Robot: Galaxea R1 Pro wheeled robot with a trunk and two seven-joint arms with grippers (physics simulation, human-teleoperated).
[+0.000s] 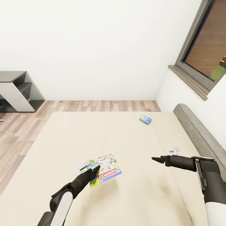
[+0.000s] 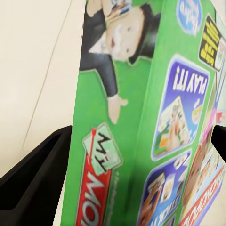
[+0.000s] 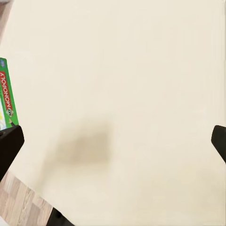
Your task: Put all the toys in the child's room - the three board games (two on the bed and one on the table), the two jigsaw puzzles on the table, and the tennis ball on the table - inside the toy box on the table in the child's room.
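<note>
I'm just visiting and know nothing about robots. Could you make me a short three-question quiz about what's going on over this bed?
1. True or false: the left gripper holds the green Monopoly box lifted above the bed.
2. What is the right gripper holding? A) a ball B) nothing C) the small blue box
3. Fill in: the small blue box lies on the bed nearer the ____ than the grippers are.

Key
1. True; in the head view its shadow falls on the bed below it.
2. B; it hangs over bare bedding.
3. Window; it lies at the bed's far end.
</note>
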